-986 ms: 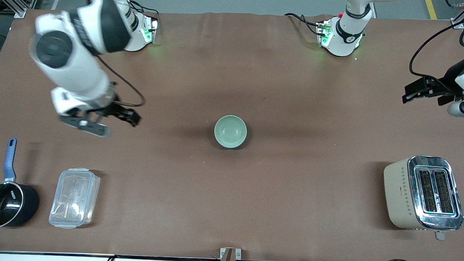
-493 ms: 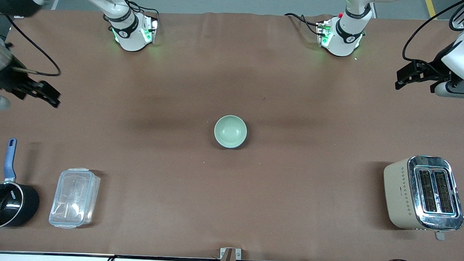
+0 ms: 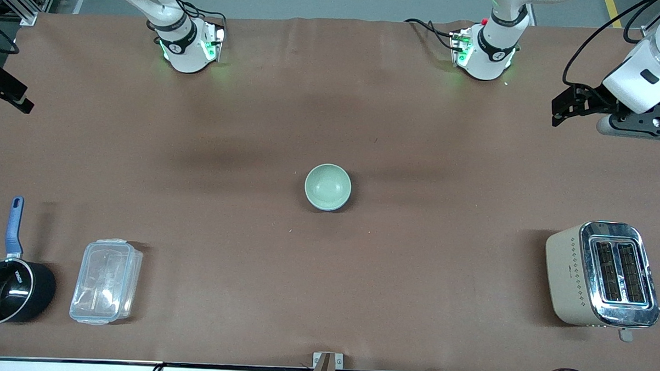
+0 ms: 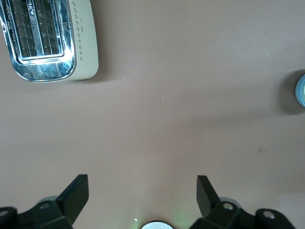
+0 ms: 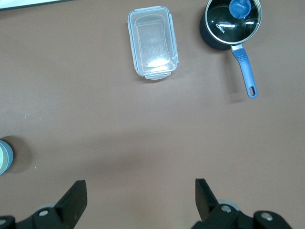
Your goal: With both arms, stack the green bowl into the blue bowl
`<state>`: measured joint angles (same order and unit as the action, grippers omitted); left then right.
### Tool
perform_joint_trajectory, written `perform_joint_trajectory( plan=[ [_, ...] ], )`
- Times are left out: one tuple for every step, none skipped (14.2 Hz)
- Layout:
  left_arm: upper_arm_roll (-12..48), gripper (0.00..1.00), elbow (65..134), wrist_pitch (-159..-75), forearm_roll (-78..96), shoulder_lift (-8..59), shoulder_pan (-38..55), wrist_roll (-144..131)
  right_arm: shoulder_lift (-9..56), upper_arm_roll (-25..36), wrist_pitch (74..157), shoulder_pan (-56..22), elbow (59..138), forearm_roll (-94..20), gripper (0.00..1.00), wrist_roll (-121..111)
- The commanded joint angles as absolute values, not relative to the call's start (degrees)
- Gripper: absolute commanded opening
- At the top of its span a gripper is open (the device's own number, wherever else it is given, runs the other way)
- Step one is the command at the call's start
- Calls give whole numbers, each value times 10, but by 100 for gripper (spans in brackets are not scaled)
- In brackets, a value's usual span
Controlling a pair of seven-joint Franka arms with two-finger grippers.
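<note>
The green bowl (image 3: 328, 184) sits nested inside the blue bowl (image 3: 334, 207) at the middle of the table; only a thin blue rim shows around it. The pair shows at the edge of the left wrist view (image 4: 302, 90) and of the right wrist view (image 5: 4, 157). My left gripper (image 3: 560, 108) is open and empty, up over the left arm's end of the table, well away from the bowls. My right gripper (image 3: 12, 93) is open and empty at the table edge at the right arm's end. Both wrist views show wide-open fingers over bare table (image 4: 142, 183) (image 5: 140, 188).
A cream and chrome toaster (image 3: 601, 274) stands at the left arm's end, nearer the front camera. A clear plastic lidded container (image 3: 106, 281) and a black saucepan with a blue handle (image 3: 8, 284) stand at the right arm's end, nearer the front camera.
My right arm has swung from beside the bowls out to the table edge at its own end. My left gripper has drifted slightly toward the bases. The bowls have not moved.
</note>
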<state>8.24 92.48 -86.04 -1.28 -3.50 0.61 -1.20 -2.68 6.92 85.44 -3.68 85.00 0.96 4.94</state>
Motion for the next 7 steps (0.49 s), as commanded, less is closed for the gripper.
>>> perform_joint_trajectory(
  plan=[
    [84, 100, 927, -866, -25, -40, 7, -9, -20, 62, 852, -18, 843, -2, 100, 38],
    [84, 100, 927, -866, -25, -39, 7, -9, -21, 62, 852, -19, 843, -2, 100, 38],
    [84, 100, 927, -866, -25, -39, 7, -10, -21, 62, 853, -22, 843, -1, 100, 37],
    [83, 100, 926, -866, -25, -38, 7, -10, -21, 63, 852, -25, 843, -1, 100, 35],
    [83, 100, 925, -866, -25, -38, 5, -10, -21, 63, 852, -25, 843, 0, 100, 35],
    [83, 100, 922, -866, -25, -37, 6, -11, -21, 63, 852, -25, 843, 0, 100, 33],
    [83, 100, 918, -866, -23, -31, 7, -11, -21, 63, 851, -26, 843, 0, 100, 33]
  ],
)
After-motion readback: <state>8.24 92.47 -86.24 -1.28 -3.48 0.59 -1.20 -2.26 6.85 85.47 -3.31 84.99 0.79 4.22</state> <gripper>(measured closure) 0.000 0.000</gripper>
